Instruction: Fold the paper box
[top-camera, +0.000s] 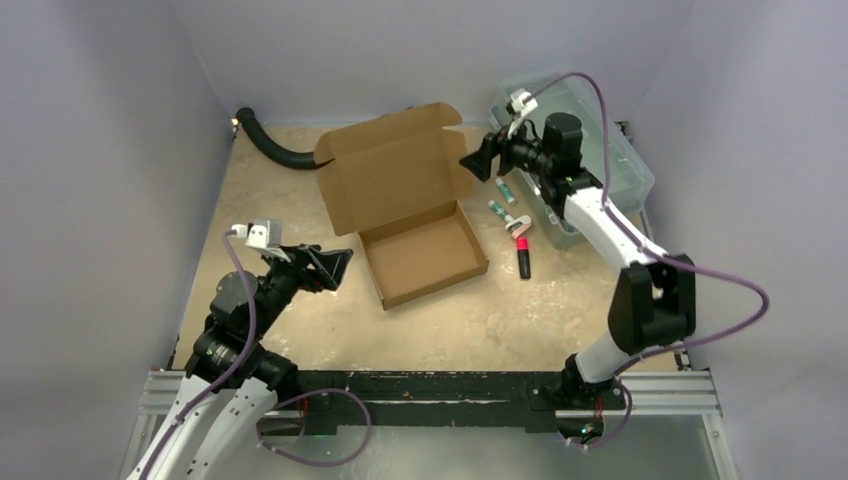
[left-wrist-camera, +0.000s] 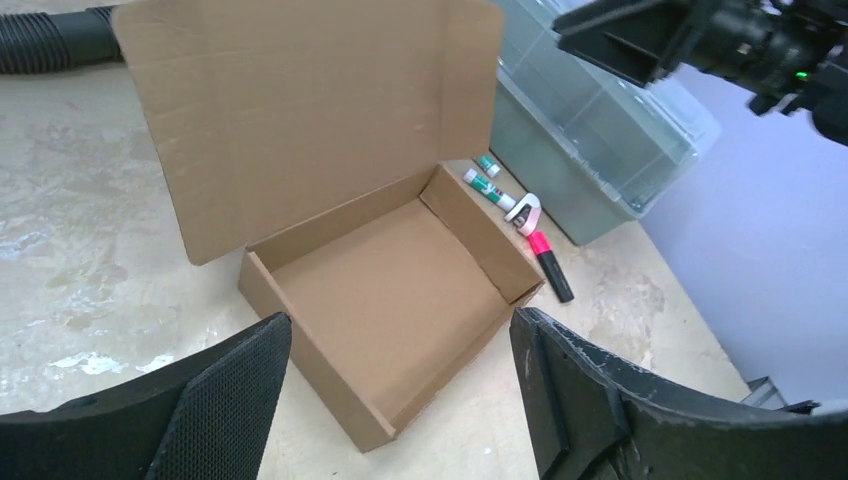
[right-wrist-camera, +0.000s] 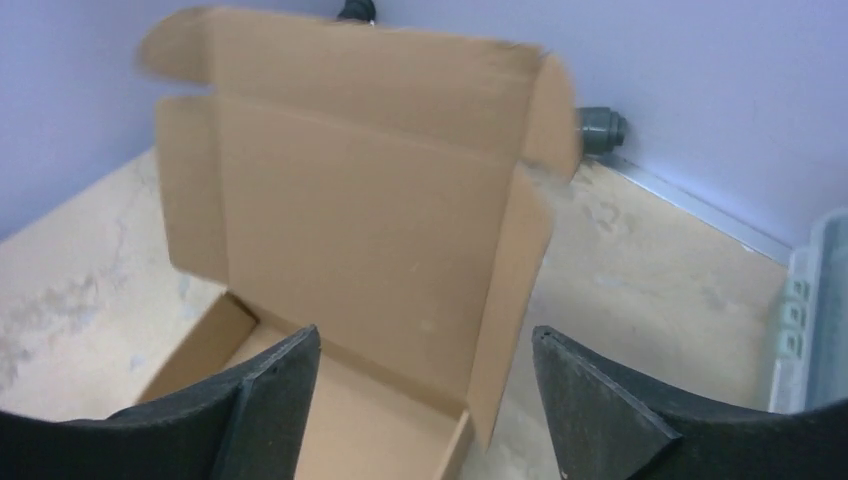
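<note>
Resting on surface (top-camera: 500, 320): paper box (top-camera: 415, 235), centred between arms.
Box form: plain brown cardboard; shallow tray formed, lid raised.
Left gripper (top-camera: 338, 265): wide, clear of box.
Right gripper (top-camera: 478, 163): wide, beside lid.

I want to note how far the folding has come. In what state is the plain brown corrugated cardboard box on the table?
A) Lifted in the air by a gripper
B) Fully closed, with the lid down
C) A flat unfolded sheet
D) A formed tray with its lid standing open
D: the brown corrugated cardboard box sits on the table with its low walls already up as a tray, and its lid rises open behind it.
</note>
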